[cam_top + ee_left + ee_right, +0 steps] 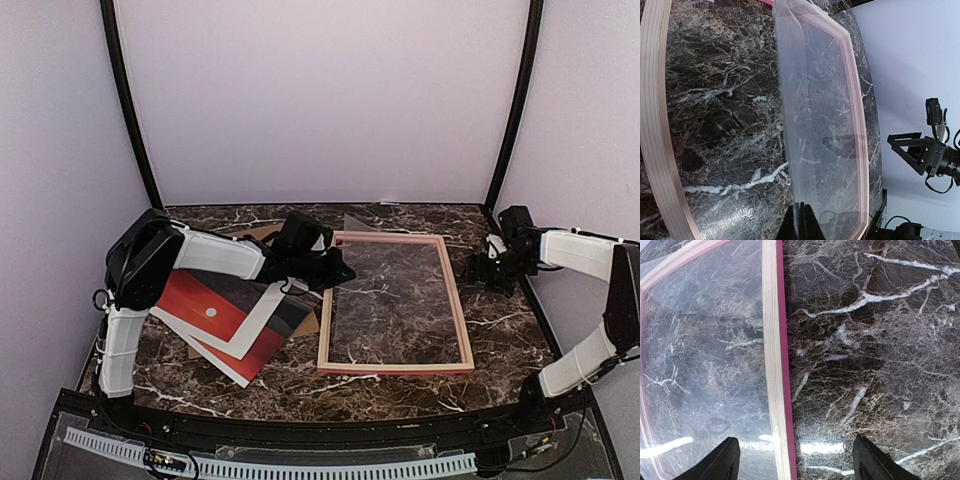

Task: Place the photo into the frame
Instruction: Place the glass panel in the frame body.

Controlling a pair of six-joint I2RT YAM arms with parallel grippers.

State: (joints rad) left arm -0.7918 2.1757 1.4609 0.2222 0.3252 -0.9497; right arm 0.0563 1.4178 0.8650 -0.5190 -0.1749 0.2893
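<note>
Pinching the clear pane by its edge, our left gripper holds it tilted over the frame, which lies flat on the marble table. Our right gripper hangs wide open just beside the frame's right rail. The photo lies left of the frame, face up on brown cardboard, partly under our left arm.

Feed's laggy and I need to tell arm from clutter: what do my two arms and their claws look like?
Both match: the left arm and right arm have white rounded shells on the links, black joints and black wrist blocks. Thin black cables loop off them. The left claw and right claw are black, with flat wedge-shaped fingers. No markings visible.
</note>
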